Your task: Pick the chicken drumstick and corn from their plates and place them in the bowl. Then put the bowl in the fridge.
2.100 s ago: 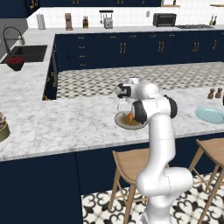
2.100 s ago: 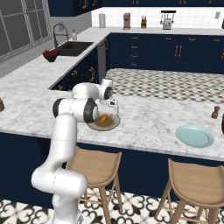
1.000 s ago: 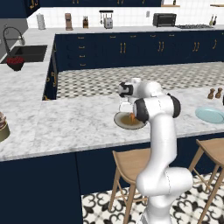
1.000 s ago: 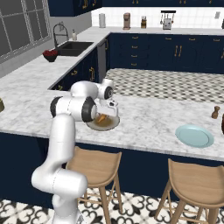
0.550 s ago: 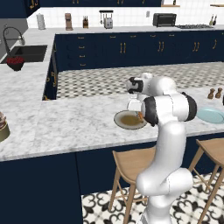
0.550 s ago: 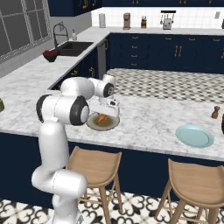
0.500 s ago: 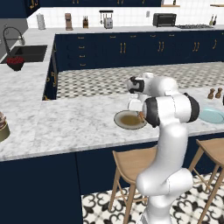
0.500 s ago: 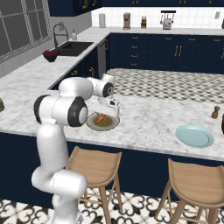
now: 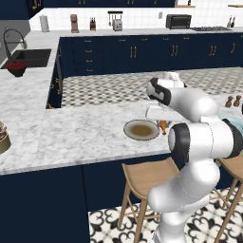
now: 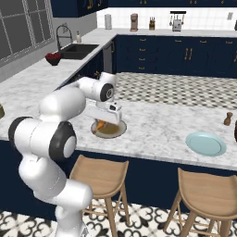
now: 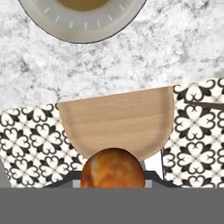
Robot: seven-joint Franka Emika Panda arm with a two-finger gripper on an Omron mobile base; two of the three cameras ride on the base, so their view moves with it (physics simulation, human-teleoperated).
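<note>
You now have the gripper (image 9: pixel 163 124) clamped on the chicken drumstick (image 11: pixel 113 168), lifted off the brownish-grey plate (image 9: pixel 140 130) and swung toward the counter edge since a second ago; bowl placement comes next.

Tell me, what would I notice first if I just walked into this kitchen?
Probably the big white robot arm bending over the marble counter. Its gripper holds an orange-brown chicken drumstick lifted just beside the brownish plate, near the counter's front edge above a wooden stool. Further along the counter sits a light blue plate.
</note>
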